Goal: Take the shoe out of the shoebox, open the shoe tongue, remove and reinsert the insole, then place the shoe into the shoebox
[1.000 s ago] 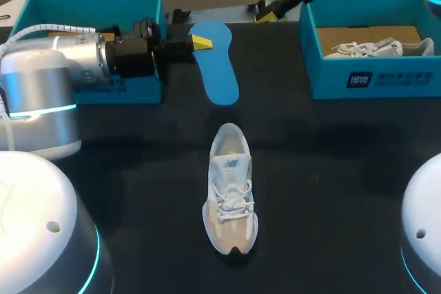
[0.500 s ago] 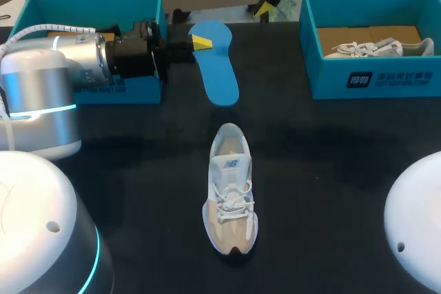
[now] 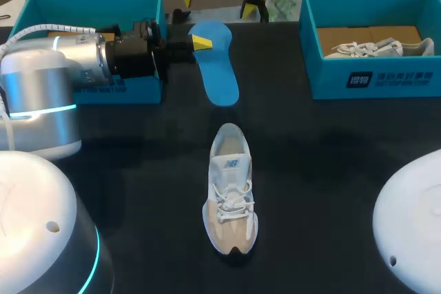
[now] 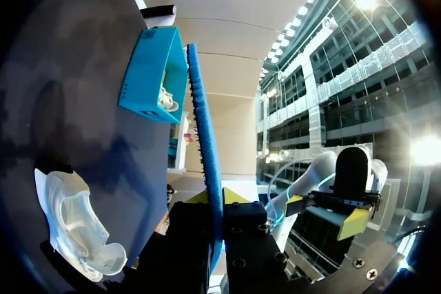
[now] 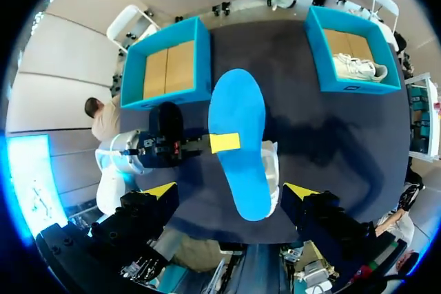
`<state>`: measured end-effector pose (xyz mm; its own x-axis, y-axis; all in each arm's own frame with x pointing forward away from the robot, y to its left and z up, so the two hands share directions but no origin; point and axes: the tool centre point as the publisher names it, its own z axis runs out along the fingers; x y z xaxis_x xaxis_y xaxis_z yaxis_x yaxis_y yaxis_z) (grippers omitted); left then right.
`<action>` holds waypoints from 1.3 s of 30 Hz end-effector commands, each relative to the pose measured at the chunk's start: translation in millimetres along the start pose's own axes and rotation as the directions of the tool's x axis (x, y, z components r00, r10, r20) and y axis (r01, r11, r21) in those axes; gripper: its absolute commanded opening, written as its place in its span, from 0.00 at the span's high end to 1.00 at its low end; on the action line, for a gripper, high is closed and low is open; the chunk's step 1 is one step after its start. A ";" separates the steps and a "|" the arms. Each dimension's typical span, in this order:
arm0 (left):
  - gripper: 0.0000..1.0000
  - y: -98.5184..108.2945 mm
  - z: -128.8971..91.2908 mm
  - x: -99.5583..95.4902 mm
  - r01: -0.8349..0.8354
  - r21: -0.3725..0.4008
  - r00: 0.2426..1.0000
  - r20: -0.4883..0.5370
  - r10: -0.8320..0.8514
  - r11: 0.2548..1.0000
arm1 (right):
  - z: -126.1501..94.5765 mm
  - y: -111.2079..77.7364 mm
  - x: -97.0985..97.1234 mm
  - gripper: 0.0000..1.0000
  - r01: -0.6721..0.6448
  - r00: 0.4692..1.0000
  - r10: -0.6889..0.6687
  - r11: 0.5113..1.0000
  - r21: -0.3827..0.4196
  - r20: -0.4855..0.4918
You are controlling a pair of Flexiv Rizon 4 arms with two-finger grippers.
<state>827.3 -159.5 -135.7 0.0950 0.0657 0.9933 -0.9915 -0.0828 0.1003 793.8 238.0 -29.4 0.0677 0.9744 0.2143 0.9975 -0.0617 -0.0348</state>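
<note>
Left jaws clamped on insole (image 3: 219, 74); right jaws apart, now farther left, above it.

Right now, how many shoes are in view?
2. One shoe lies in the middle of the table; the other shoe lies inside the right shoebox. The left shoebox shows only a cardboard bottom.

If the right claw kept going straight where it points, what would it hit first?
Probably the blue insole held by the left gripper, straight ahead of the right gripper and its open fingers; depth is unclear.
</note>
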 end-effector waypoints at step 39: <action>1.00 -0.1 0.3 -1.0 -0.001 0.000 1.000 0.000 0.001 1.000 | 31.4 28.8 -67.7 0.00 -0.026 0.475 0.061 0.998 0.055 -0.878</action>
<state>827.3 -159.6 -135.8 0.0949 0.0661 0.9933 -0.9915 -0.0828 0.1002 820.0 184.7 -66.3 0.1303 0.7907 0.5981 0.9913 -0.0915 -0.0950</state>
